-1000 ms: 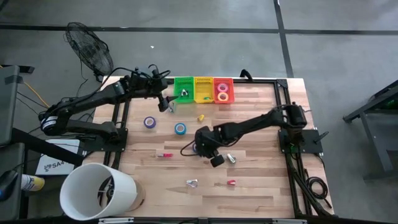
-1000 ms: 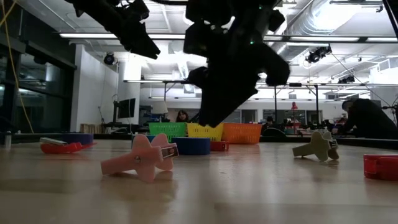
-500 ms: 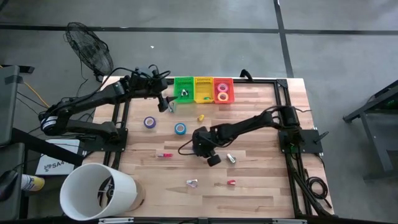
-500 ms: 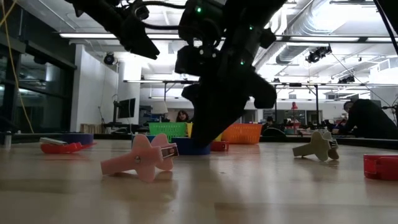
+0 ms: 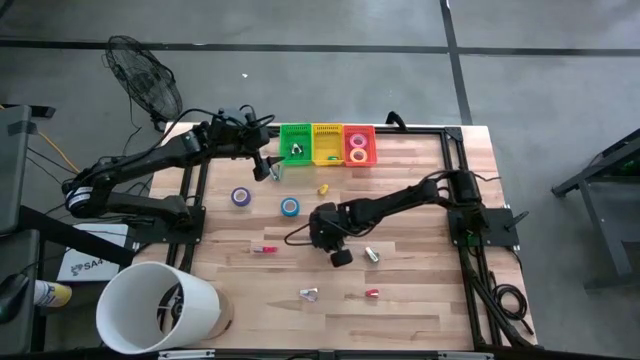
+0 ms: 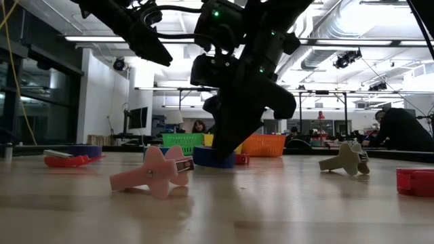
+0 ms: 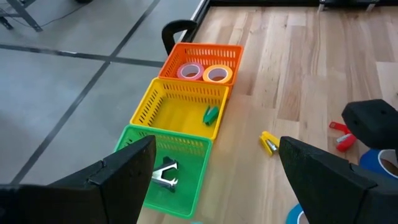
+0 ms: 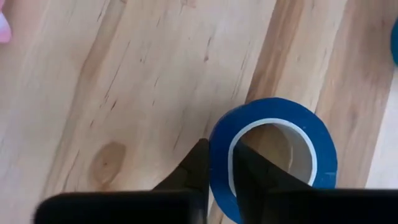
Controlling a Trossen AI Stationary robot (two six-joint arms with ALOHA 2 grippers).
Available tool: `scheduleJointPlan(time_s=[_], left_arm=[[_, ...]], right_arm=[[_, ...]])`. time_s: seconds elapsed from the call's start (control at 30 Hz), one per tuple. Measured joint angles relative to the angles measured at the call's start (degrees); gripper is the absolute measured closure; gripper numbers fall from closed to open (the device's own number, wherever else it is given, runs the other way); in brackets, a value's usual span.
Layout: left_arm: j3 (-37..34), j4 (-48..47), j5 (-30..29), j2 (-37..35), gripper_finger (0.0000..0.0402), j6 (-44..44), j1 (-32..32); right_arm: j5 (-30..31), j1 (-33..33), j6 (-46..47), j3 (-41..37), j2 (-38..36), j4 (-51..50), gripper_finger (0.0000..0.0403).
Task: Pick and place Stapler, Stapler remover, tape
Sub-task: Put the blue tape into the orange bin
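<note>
The right gripper (image 8: 219, 163) is low over the middle of the table (image 5: 420, 300), its two fingers pinched onto the wall of a dark blue tape roll (image 8: 273, 155) lying flat on the wood, one finger outside the ring and one inside. The left gripper (image 7: 214, 180) hovers with fingers spread wide just beside the row of baskets at the table's far edge. The green basket (image 7: 189, 186) holds a silvery staple remover (image 7: 163, 174); the yellow basket (image 7: 163, 99) holds a small green stapler (image 7: 211, 114); the orange basket (image 7: 205, 53) holds a pink roll (image 7: 189, 71) and a yellow roll (image 7: 216, 74) side by side.
</note>
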Motion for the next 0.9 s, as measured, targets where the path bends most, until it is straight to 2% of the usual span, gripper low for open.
scheduleJointPlan(time_s=[0.23,0.5,0.73,0.9], left_arm=[[0.0,0.0,0.2,0.0,0.0067,0.0,0.0],[0.0,0.1,0.3,0.0,0.0067,0.0,0.0],[0.0,0.1,0.3,0.0,0.0067,0.0,0.0],[0.0,0.2,0.3,0.0,0.0067,0.0,0.0]], right_arm=[[1.7,0.1,8.7,-0.1,-2.0,-1.0,0.0374],[4.9,-1.6,20.2,-0.1,-9.0,-5.2,0.0374],[5.3,-6.3,24.8,-0.1,-17.0,-11.7,0.0374],[7.9,-11.1,26.9,-0.1,-21.7,-15.4,0.0374]])
